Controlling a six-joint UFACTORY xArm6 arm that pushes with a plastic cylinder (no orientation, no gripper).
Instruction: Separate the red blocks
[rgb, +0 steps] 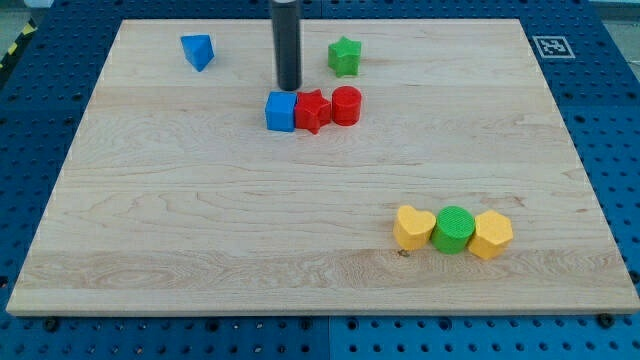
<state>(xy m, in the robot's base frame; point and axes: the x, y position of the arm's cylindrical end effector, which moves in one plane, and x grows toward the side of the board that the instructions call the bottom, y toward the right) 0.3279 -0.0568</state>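
Claw tip (289, 87) just above blue cube (280, 111).

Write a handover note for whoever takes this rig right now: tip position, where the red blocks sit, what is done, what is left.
Tip: my tip is on the wooden board, just above the blue cube toward the view's top, not clearly touching it.
Job's things: the red star-shaped block and the red cylinder sit side by side, touching, with the blue cube pressed against the star's left side.
Done: nothing visible; the reds are together.
Left: push one red block away from the other, probably the cylinder toward the view's right, where the board is open.
Elsewhere: blue triangular block, green star, and a yellow-green-yellow row at lower right.
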